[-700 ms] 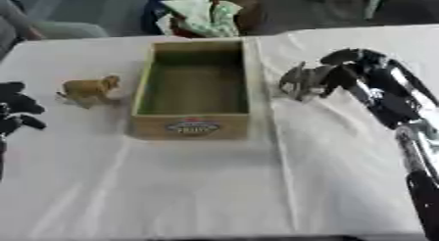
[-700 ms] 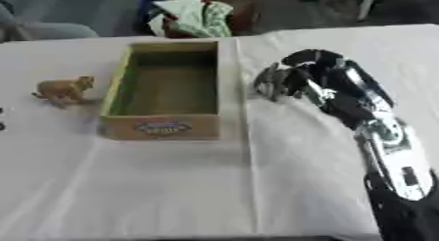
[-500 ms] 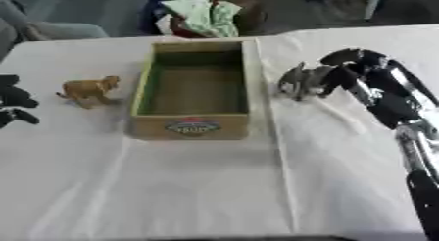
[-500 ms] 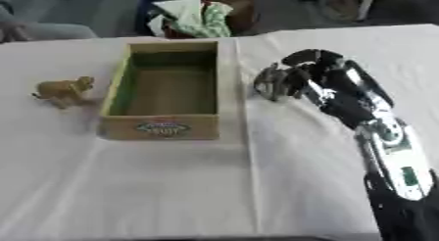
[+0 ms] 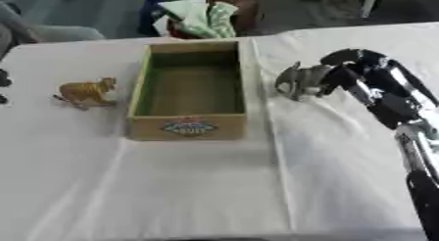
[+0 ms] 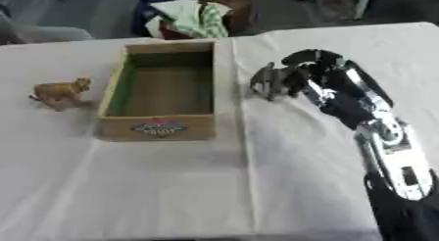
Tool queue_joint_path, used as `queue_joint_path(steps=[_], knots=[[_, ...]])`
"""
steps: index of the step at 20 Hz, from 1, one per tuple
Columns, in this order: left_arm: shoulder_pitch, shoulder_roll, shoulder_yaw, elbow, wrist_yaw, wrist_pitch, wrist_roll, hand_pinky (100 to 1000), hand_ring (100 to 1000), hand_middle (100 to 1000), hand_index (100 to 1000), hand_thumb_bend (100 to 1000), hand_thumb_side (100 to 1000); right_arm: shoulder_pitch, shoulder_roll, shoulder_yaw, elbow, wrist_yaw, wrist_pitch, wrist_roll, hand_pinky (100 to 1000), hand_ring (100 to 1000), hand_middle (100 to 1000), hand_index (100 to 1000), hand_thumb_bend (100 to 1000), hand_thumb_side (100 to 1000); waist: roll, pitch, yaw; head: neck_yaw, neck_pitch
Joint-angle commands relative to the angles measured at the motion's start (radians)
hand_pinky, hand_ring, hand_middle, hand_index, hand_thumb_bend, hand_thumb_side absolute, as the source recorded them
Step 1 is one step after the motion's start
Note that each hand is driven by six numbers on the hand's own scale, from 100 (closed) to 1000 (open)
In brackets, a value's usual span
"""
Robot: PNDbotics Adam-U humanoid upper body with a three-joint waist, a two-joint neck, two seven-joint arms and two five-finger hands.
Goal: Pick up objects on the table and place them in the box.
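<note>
A wooden box (image 5: 187,127) with a green inside stands in the middle of the table, nothing in it. Just right of the box stands a grey toy animal (image 5: 298,80). My right hand (image 5: 367,69) reaches in from the right, its fingers held well above the table, hiding the toy's back end from view. A small orange tiger figure (image 5: 85,91) stands left of the box, with nothing touching it. Of my left hand (image 5: 3,81) only dark tips show at the left edge.
A white cloth (image 5: 197,186) covers the table, with wide bare room in front of the box. Beyond the far edge lies a bundle of green and white cloth (image 5: 199,13) on something dark. The table's far edge runs just behind the box.
My left hand has drawn back to the left, almost out of view. My right hand has stayed in the air in front of the grey toy animal, which has barely shifted.
</note>
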Motion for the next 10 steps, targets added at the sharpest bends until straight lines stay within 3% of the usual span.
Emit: queue_joint_path(steps=[1, 5, 8, 10], knots=[[-0.062, 0.11, -0.016, 0.08, -0.103, -0.037, -0.064, 629, 712, 664, 808, 228, 392, -0.01, -0.017, 0.003, -0.015, 0.002, -0.001, 0.007, 506, 594, 698, 683, 297, 405, 0.001, -0.016, -0.005, 0.001, 0.007], [-0.163, 0.153, -0.06, 0.216, -0.213, -0.097, -0.122, 676, 738, 692, 830, 347, 361, -0.008, -0.018, 0.009, -0.013, 0.001, -0.002, 0.013, 506, 595, 698, 684, 295, 406, 0.002, -0.02, -0.015, 0.004, 0.011], [-0.221, 0.147, -0.082, 0.306, -0.289, -0.137, -0.139, 683, 742, 697, 834, 362, 363, -0.007, -0.018, 0.01, -0.012, 0.001, -0.003, 0.015, 506, 595, 698, 684, 295, 406, 0.002, -0.022, -0.019, 0.004, 0.013], [-0.284, 0.119, -0.101, 0.389, -0.355, -0.148, -0.154, 712, 760, 720, 848, 431, 380, -0.007, -0.019, 0.014, -0.012, 0.0, -0.004, 0.018, 506, 595, 698, 684, 291, 406, 0.002, -0.024, -0.026, 0.007, 0.016]])
